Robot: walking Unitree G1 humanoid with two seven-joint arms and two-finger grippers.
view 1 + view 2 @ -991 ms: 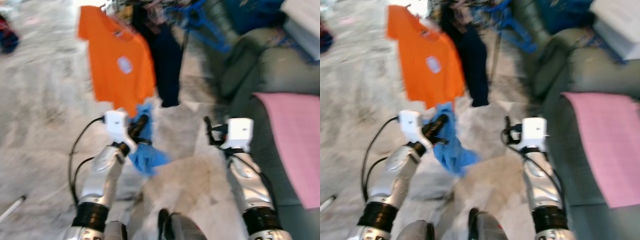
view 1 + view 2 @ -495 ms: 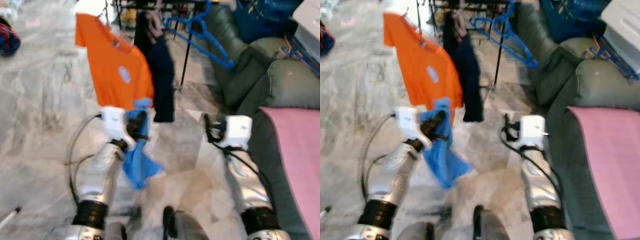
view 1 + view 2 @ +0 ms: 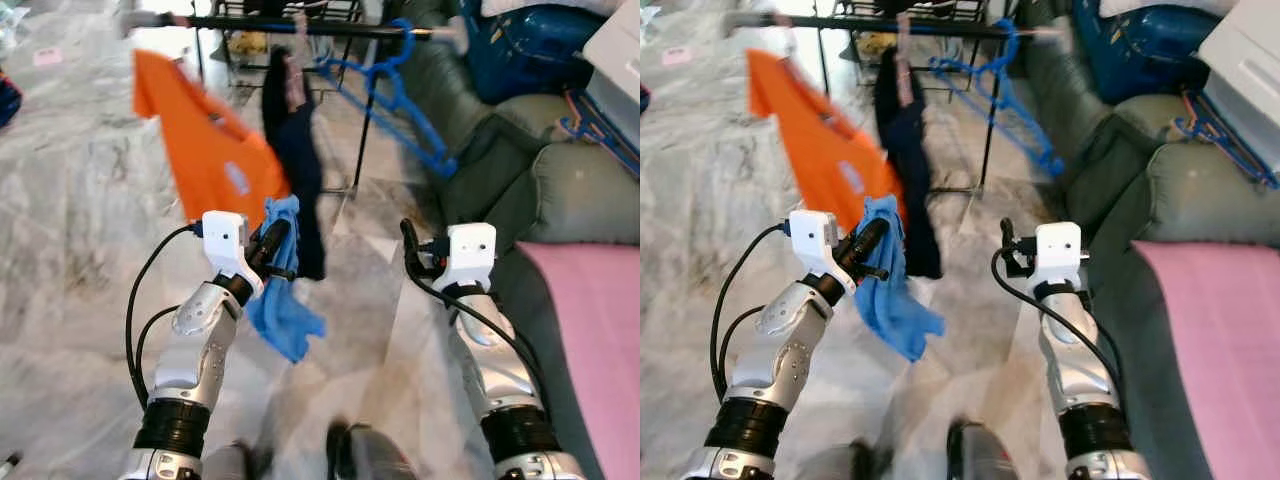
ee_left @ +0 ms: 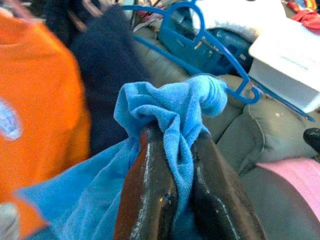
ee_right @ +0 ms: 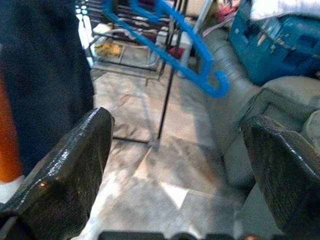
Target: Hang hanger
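Observation:
My left gripper [image 3: 279, 233] is shut on a bunched blue cloth [image 3: 283, 306] [image 4: 172, 112] that hangs down from its fingers. Ahead, a black clothes rail [image 3: 300, 24] carries an orange T-shirt [image 3: 205, 150], a dark navy garment [image 3: 293, 160] and an empty blue hanger [image 3: 400, 100] [image 5: 175, 55]. The held cloth sits just below and in front of the orange shirt and navy garment. My right gripper [image 3: 407, 240] is open and empty, held at chest height to the right, facing the rack's upright post [image 5: 170, 85].
A grey-green sofa [image 3: 560, 190] runs along the right with a pink mat [image 3: 600, 330] on it. Blue bags [image 3: 520, 45] and a white box [image 3: 615, 60] lie on the sofa's far end. Marble floor [image 3: 80, 230] stretches to the left.
The whole view has tipped up and steadied, bringing the rail and hanger hook into sight. The rack looks closer. My left gripper still holds the blue cloth; the right stays open.

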